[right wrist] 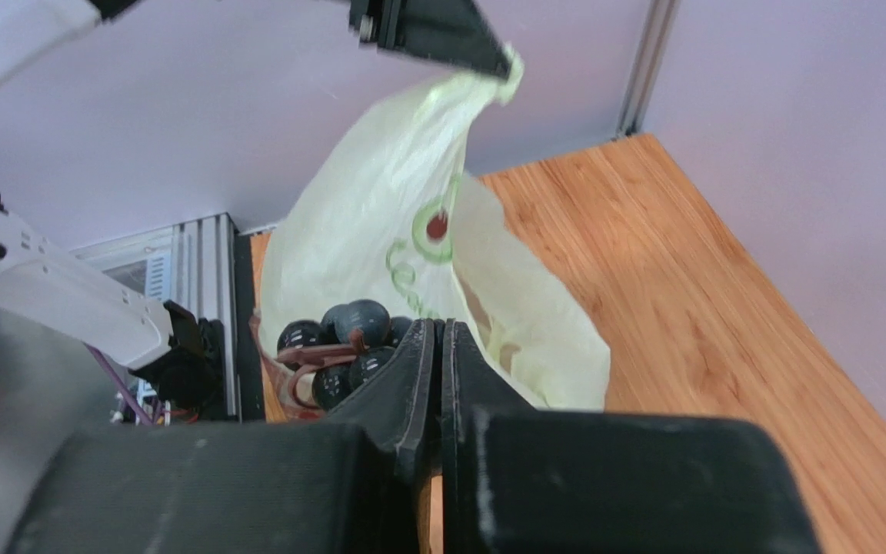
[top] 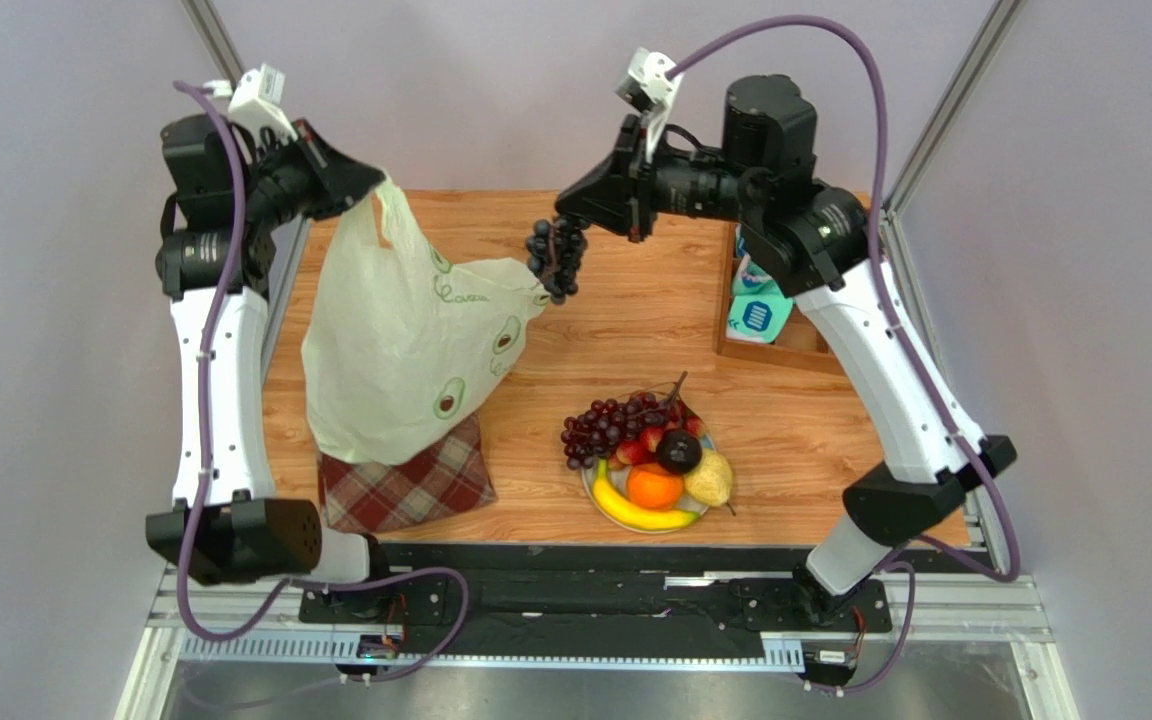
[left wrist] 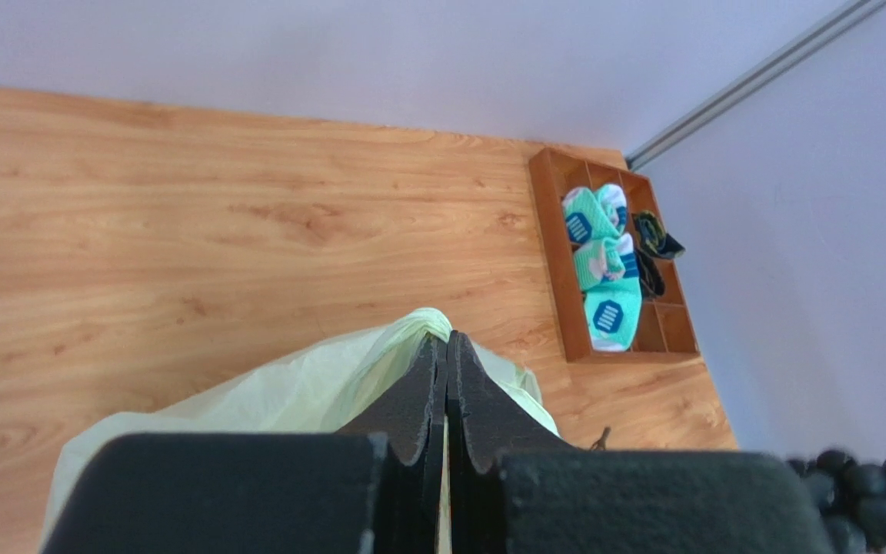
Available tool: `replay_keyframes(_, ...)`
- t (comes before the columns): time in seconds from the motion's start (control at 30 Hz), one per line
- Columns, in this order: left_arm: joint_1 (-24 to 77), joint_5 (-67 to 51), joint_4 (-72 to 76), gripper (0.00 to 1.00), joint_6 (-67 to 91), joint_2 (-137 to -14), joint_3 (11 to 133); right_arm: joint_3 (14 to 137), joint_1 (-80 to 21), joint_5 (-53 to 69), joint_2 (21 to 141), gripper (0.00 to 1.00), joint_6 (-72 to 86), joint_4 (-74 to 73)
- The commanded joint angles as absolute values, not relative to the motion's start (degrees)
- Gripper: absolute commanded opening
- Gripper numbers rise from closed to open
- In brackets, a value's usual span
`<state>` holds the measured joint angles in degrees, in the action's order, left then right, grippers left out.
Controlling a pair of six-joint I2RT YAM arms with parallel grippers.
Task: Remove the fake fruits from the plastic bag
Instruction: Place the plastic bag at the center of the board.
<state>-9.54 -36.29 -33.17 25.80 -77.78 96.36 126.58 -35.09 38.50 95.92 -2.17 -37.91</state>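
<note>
Top external view: the left claw [top: 367, 183] is pinching the top of the plastic bag [top: 402, 345], jaws clamped together on the film. It is holding the bag up, and the bag's lower end is covering part of the red plaid cloth [top: 409, 488]. The right claw [top: 579, 225] is squeezing shut on the dark purple grape bunch [top: 557, 260], which is dangling just beside the bag's outer corner. On the plate [top: 612, 479], fruits are sitting: red grape bunch [top: 612, 423], orange [top: 654, 486], banana [top: 639, 515], pear [top: 710, 480], plum [top: 677, 450], several small red fruits.

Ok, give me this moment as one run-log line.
left gripper: shut on plastic bag, held up | right gripper: shut on dark grape bunch, beside bag | other fruits: piled outside bag
</note>
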Motion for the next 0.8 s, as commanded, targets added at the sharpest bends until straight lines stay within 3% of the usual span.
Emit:
replay_keyframes(0.0, -6.51, -35.25, -28.92, 0.00, 26.19, -83.31, 108.79, 116.21, -30.60, 37.09, 86.95, 0.00, -8.94, -41.73)
replay_keyframes(0.17, -5.45, -33.84, -27.25, 0.00, 24.97, -90.87, 118.02, 102.24, -23.83, 34.37, 78.85, 0.00, -13.88, -44.91)
replay_keyframes(0.3, -5.45, -34.01, -27.95, 0.02, 24.17, -91.68, 114.63, 90.92, -22.94, 33.22, 72.70, 0.00, -15.91, -45.79)
replay_keyframes(0.33, -5.45, -34.36, -27.86, 0.12, 24.34, -91.41, 112.87, 89.31, -22.94, 33.22, 71.99, 0.00, -14.95, -45.53)
replay_keyframes(0.37, -5.36, -34.37, -27.95, 0.34, 24.61, -90.71, 108.68, 87.73, -22.85, 33.05, 71.20, 0.00, -14.42, -44.74)
replay_keyframes(0.43, -4.92, -34.37, -27.95, 0.51, 24.96, -87.99, 104.17, 84.04, -23.03, 32.70, 69.70, 0.00, -14.06, -44.47)
replay_keyframes(0.47, -4.66, -34.37, -28.04, 0.73, 24.96, -86.85, 99.63, 82.98, -23.03, 32.35, 68.91, 0.00, -14.24, -44.21)
replay_keyframes(0.77, -4.57, -35.07, -26.63, 0.74, 26.28, -70.32, 78.86, 76.64, -23.11, 31.29, 67.59, 0.00, -14.68, -41.84)
